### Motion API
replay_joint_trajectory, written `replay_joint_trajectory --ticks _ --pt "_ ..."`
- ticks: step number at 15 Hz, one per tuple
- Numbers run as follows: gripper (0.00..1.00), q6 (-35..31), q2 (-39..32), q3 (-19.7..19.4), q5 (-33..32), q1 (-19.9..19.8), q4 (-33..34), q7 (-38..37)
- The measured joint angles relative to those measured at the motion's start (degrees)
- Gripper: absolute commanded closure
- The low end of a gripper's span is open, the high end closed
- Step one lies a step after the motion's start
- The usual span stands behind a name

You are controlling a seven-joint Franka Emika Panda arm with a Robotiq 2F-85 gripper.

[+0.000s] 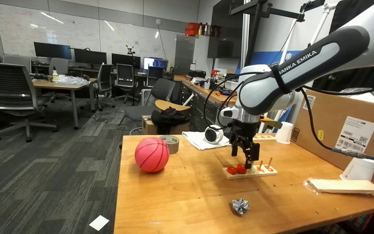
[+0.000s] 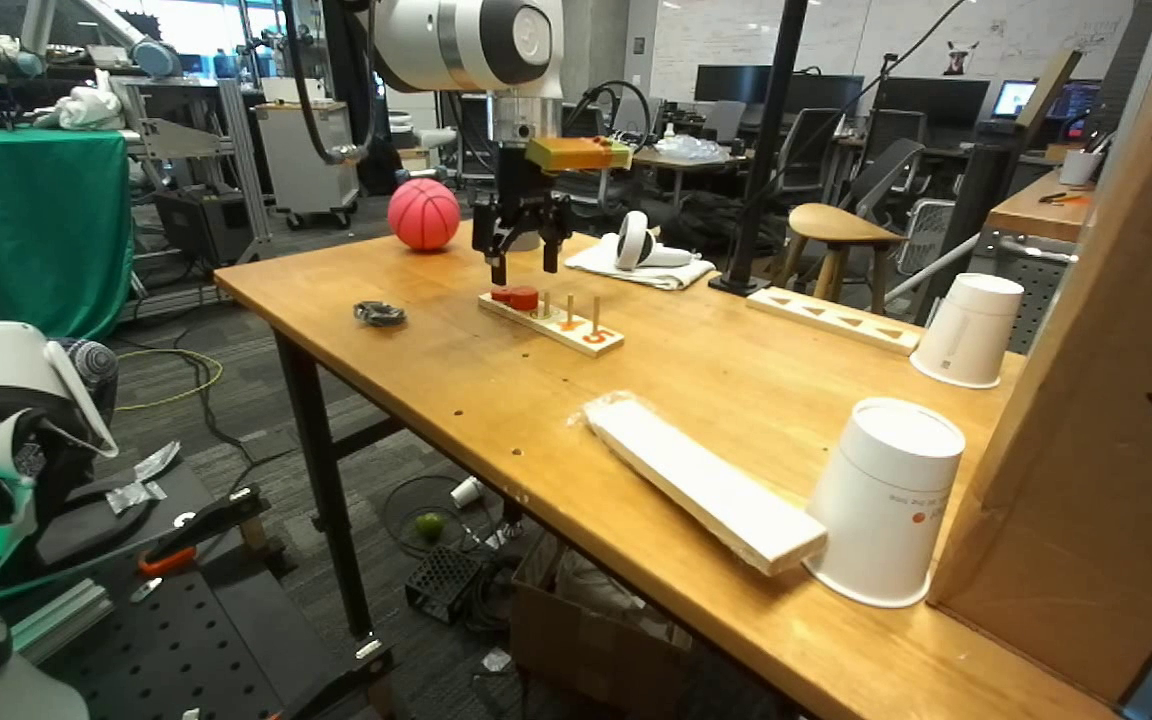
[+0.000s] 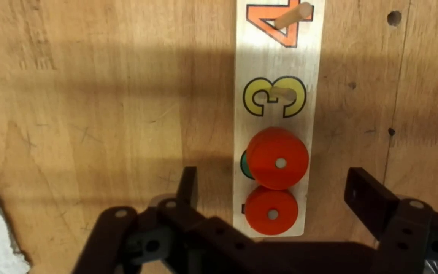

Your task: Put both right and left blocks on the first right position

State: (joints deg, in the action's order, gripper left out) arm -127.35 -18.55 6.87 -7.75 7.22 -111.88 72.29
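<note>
A pale numbered board (image 3: 276, 62) with upright pegs lies on the table. Two round red blocks sit at one end of it: a smaller block (image 3: 266, 224) on the end peg and a slightly larger block (image 3: 268, 152) on the peg beside it, over a partly hidden green number. They look to touch. In an exterior view they are the left block (image 1: 231, 170) and the right block (image 1: 241, 168). Bare pegs stand at 3, at 4 (image 2: 569, 312) and at the far-end 5 (image 2: 596, 315). My gripper (image 3: 272, 171) hangs open above the blocks, its fingers either side, nothing between them gripped.
A pink-red ball (image 1: 152, 154), a tape roll (image 1: 173, 144) and a silvery lump (image 1: 240, 206) lie on the table. A headset rests on a white cloth (image 1: 196, 141). Farther along are a wrapped plank (image 2: 701, 480), white cups (image 2: 886, 500) and a large cardboard box (image 2: 1086, 480).
</note>
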Motion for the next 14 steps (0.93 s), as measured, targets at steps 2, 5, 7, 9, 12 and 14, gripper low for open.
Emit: replay_joint_trajectory --ticks 2,5,7,9,12,14 --pt "0.00 0.0 -0.1 0.0 0.0 -0.1 0.0 0.1" --pt "0.00 -0.1 -0.1 0.0 0.0 -0.3 0.1 0.4" --pt "0.00 -0.1 -0.2 0.0 0.0 -0.6 0.1 0.6" --pt "0.00 -0.1 -0.5 0.0 0.0 -1.0 0.1 0.8" --pt "0.00 -0.1 -1.0 0.0 0.0 -1.4 0.1 1.0" --pt "0.01 -0.1 -1.3 0.0 0.0 -1.4 0.1 1.1"
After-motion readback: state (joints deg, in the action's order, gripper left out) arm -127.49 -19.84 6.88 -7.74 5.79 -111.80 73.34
